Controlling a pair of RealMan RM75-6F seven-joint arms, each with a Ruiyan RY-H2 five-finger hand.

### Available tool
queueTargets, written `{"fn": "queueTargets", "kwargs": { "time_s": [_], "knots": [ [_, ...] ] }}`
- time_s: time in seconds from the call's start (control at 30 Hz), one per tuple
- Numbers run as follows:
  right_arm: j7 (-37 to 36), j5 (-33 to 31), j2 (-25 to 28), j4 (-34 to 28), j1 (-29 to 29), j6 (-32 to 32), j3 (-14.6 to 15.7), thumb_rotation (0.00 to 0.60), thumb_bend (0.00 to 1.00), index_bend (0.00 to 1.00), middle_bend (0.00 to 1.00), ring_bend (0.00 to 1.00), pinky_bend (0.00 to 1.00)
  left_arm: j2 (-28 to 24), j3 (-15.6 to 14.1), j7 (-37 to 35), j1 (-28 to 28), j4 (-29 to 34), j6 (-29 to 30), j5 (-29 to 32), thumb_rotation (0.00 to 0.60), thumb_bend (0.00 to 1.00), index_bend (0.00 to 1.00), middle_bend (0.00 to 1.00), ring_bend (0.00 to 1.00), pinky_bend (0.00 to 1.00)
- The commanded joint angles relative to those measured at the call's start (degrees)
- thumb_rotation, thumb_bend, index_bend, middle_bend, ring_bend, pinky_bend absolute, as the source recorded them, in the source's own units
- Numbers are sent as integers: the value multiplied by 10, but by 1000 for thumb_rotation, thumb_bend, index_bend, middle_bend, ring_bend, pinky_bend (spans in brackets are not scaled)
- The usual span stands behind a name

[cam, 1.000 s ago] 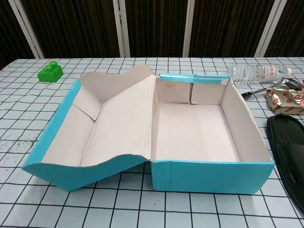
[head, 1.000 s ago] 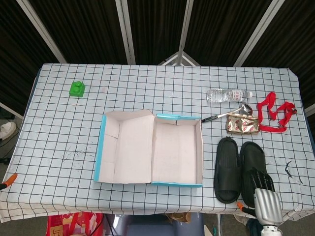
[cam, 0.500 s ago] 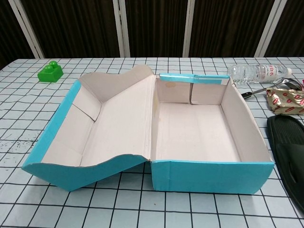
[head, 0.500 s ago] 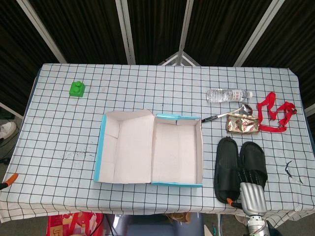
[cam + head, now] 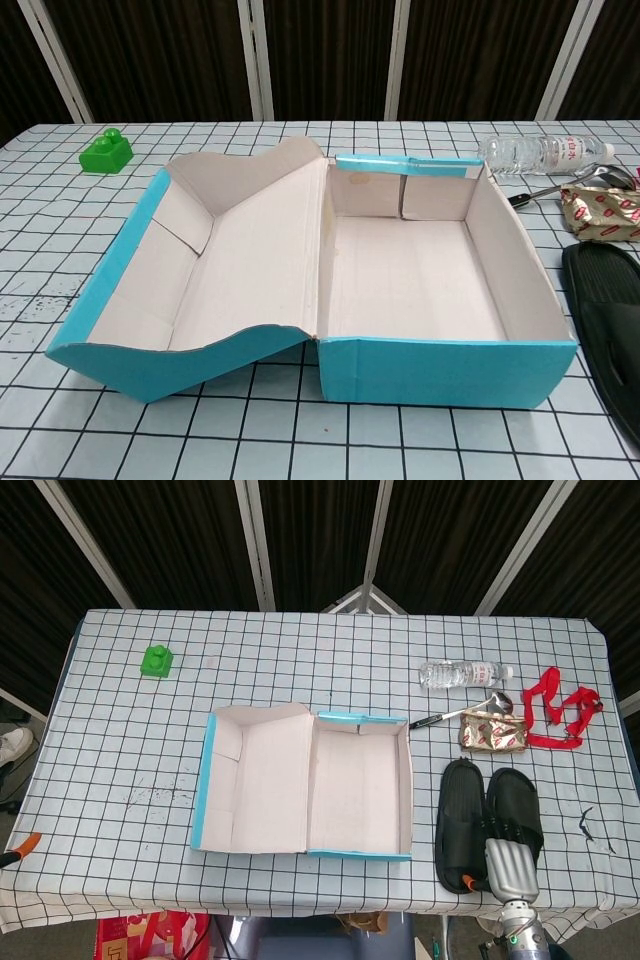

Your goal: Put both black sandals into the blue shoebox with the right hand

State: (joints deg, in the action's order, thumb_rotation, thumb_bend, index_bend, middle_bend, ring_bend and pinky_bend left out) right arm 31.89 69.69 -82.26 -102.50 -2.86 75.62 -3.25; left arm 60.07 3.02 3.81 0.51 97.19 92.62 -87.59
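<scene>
We see the right hand (image 5: 510, 865) over the 2 black sandals (image 5: 488, 820) right of the blue shoebox (image 5: 305, 780) (open); grip unclear.

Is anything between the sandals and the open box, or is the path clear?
Nothing visible stands between the black sandals and the blue shoebox; only bare tablecloth separates them. The box's right wall must be cleared. The right hand is over the sandals.

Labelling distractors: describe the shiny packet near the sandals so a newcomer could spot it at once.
Start at the open blue shoebox mid-table and look right, past its far right corner. Just beyond the heels of the two black sandals lies a small gold foil packet with red print. It sits between a spoon and a red strap, and it is the only crinkled, metallic thing there.
</scene>
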Motion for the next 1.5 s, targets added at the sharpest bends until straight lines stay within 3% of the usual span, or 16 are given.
{"fn": "queueTargets", "kwargs": {
  "time_s": [0.03,0.43,0.63,0.93,1.27,1.5],
  "knots": [
    [12,-10,-1,2,-12,-7,-5,600,125,125,44,29,11,0,0,0,0,0,1,0,600,187,26,0,0,15],
    [37,-34,-3,6,-40,-18,-12,600,125,128,44,29,9,-1,1,0,1,1,2,2,600,186,27,0,0,15],
    [34,-37,6,-3,-48,-22,-4,600,132,285,45,28,2,0,0,3,0,1,0,1,600,187,29,0,0,16],
    [28,-24,18,-16,-51,-7,4,600,372,477,67,28,2,0,-1,3,0,2,1,-1,600,186,30,0,0,15],
    [14,-14,18,-7,-53,3,8,600,470,553,85,28,2,-1,-1,2,1,3,2,-1,600,186,32,0,0,15],
    [9,4,44,-41,-53,21,5,600,483,557,86,28,2,-1,-2,1,1,4,2,-2,600,186,32,0,0,16]
  ]
}}
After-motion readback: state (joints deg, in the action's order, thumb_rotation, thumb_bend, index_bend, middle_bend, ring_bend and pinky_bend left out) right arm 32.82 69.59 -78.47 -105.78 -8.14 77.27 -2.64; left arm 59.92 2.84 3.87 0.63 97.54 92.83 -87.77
